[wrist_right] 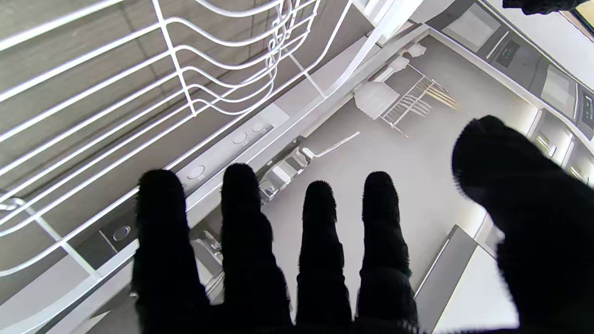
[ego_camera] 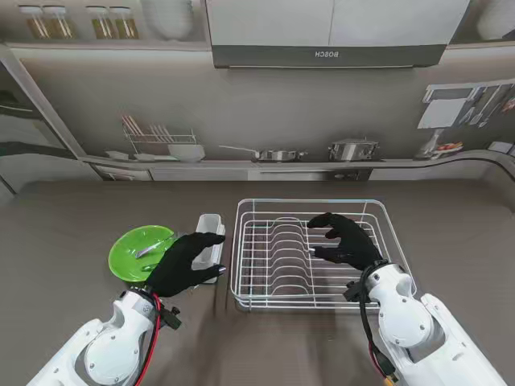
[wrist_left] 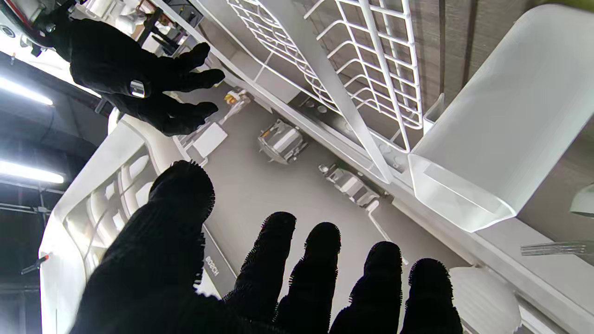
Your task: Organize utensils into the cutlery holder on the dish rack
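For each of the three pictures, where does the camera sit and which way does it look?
Stand view: above the shoulders, looking down at the dish rack, cutlery holder and green plate; both arms show.
Left wrist view: along the left hand, open, toward the holder and rack; the right hand shows too.
Right wrist view: along the open right hand's fingers, over rack wires.
All share the rack.

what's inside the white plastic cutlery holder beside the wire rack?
The white plastic cutlery holder looks empty from the left wrist view: no utensil is visible through its open mouth. From the stand view, the black-gloved left hand covers its nearer end, so that part goes unchecked there.
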Robot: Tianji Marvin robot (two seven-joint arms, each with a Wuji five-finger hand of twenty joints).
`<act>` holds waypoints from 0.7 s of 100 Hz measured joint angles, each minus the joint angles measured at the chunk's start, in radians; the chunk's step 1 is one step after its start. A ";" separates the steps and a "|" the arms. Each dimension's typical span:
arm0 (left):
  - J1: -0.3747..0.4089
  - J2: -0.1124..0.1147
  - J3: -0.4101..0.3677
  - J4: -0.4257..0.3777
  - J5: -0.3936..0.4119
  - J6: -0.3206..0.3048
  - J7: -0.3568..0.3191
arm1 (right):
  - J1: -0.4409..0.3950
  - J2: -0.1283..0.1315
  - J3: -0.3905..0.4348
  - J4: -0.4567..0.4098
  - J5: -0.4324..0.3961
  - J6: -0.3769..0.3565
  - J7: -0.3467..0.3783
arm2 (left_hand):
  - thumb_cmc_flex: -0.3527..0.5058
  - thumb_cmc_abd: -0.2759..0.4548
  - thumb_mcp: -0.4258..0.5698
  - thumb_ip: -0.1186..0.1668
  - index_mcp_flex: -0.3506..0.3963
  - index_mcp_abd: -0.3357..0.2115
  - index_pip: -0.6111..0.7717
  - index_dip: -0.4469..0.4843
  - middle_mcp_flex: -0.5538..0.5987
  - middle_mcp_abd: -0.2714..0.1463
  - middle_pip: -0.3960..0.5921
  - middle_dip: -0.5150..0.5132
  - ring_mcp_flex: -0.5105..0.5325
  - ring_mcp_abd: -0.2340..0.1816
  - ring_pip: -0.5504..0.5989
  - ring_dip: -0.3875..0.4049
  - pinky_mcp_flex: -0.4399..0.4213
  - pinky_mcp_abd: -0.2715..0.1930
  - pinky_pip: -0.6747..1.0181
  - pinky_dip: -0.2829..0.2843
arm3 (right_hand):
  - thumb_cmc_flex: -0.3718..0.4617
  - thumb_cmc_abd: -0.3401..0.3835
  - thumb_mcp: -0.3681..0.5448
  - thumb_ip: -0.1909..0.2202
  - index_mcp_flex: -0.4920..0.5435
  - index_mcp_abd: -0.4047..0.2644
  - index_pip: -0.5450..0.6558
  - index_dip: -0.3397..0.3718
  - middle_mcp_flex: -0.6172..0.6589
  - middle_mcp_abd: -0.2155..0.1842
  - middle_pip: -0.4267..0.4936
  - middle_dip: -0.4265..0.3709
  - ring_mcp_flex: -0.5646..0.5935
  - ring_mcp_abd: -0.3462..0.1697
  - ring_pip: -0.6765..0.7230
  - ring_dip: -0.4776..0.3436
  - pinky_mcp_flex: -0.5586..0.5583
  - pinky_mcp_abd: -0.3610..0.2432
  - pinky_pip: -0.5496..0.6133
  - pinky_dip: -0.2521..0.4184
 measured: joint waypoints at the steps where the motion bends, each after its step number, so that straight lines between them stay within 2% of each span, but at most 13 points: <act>1: 0.000 0.000 0.000 0.000 0.000 0.000 0.000 | 0.000 0.000 0.000 0.000 0.000 0.000 0.000 | 0.000 0.000 0.000 0.000 0.000 0.000 0.000 0.000 0.000 0.000 0.000 0.000 0.000 0.000 0.000 0.000 0.000 0.000 0.000 0.000 | 0.000 0.000 0.000 0.000 0.000 0.000 0.000 0.000 0.000 0.000 0.000 0.000 0.000 0.000 0.000 0.000 0.000 0.000 0.000 0.000; 43: 0.004 0.000 -0.020 -0.015 0.028 0.004 -0.005 | 0.000 0.001 -0.003 0.001 0.002 -0.001 0.003 | 0.000 0.000 0.000 0.000 0.002 0.000 0.000 0.000 0.002 0.000 0.000 0.000 0.002 0.000 0.000 0.000 0.000 0.000 0.000 0.000 | 0.000 0.000 0.000 0.000 0.000 0.000 0.000 0.000 0.000 0.000 0.000 0.000 0.000 0.000 0.000 0.000 0.000 -0.001 -0.001 0.000; 61: -0.001 0.003 -0.042 -0.035 0.109 0.028 -0.010 | 0.002 0.001 -0.007 0.002 0.009 -0.001 0.003 | 0.000 0.000 0.000 0.000 0.036 0.002 0.015 0.000 0.015 0.003 0.011 0.000 0.031 0.000 0.019 0.002 0.039 0.000 0.000 0.025 | 0.000 0.000 0.000 0.000 0.000 0.000 0.000 0.000 0.000 0.000 0.000 0.000 0.000 0.000 0.000 0.000 0.000 -0.001 -0.001 0.000; 70: -0.013 0.006 -0.051 -0.039 0.140 0.044 -0.010 | 0.003 0.001 -0.008 0.002 0.012 -0.003 0.004 | 0.000 0.000 0.000 0.000 0.056 0.002 0.020 0.002 0.054 0.011 0.026 0.014 0.057 0.001 0.050 0.040 0.050 0.000 0.013 0.056 | 0.000 0.000 0.000 0.000 0.000 0.000 0.000 0.000 0.000 0.000 0.000 0.000 0.000 -0.001 0.000 0.000 -0.001 -0.002 -0.001 0.000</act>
